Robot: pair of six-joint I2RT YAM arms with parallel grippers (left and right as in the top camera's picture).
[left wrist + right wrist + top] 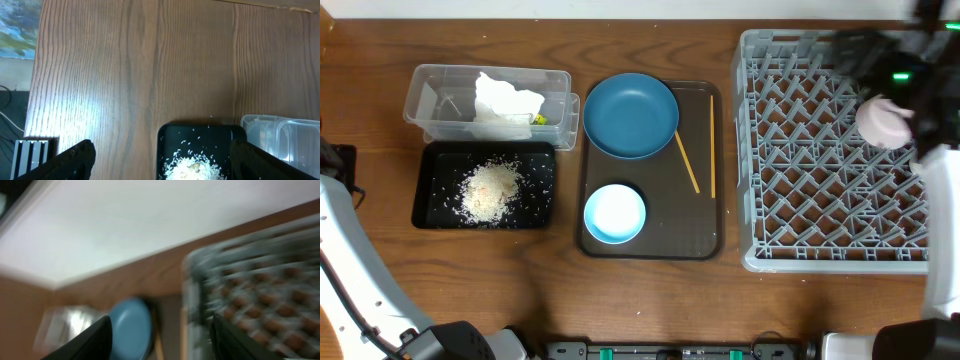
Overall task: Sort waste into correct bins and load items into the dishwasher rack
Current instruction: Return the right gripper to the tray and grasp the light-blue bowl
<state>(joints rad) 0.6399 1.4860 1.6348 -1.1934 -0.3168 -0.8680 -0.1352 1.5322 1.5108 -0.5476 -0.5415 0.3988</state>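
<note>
On the brown serving tray lie one dark blue plate, one light blue bowl and two chopsticks. Left of that tray sit one clear tub, holding one white tissue and one wrapper, and one black tray of rice scraps. Right of the tray stands one grey rack. Only the overhead view shows one pale cup over the rack; whether it rests on the pegs I cannot tell. The left gripper gapes wide and empty left of the rice. The right gripper, blurred in its wrist view, has its fingers apart with nothing between them.
</note>
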